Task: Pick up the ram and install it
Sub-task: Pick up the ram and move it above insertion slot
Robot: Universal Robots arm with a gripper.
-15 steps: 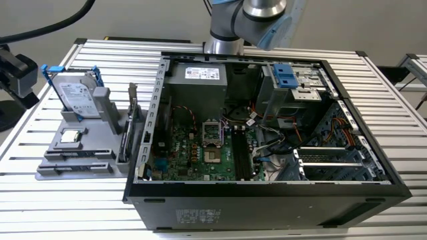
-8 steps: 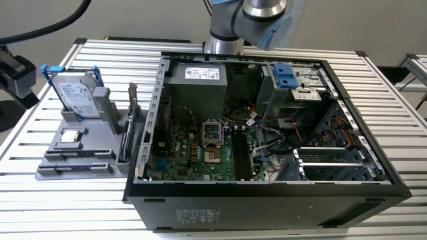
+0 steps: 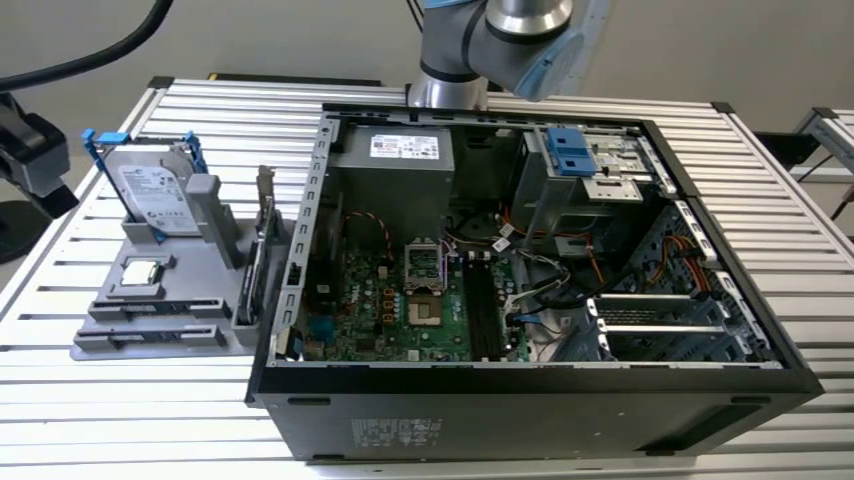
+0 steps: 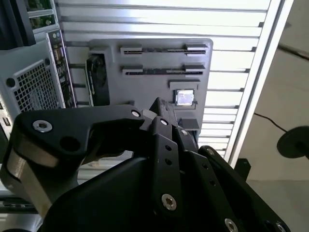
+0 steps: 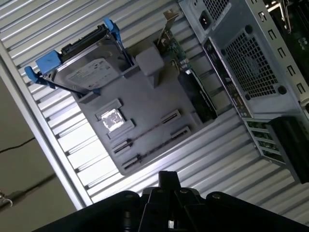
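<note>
Well above the ribbed aluminium table (image 3: 134, 420), the black gripper (image 5: 167, 176) hangs with its jaws pressed together, empty. The ram (image 5: 147, 130) — a thin stick seen edge-on — stands slotted in the matte grey holder (image 5: 149, 104), beside the open dark steel computer case (image 3: 534, 415).

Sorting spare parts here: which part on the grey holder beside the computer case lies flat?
The square silver processor chip lies flat. The blue-framed hard drive leans, and the expansion card stands on edge.
</note>
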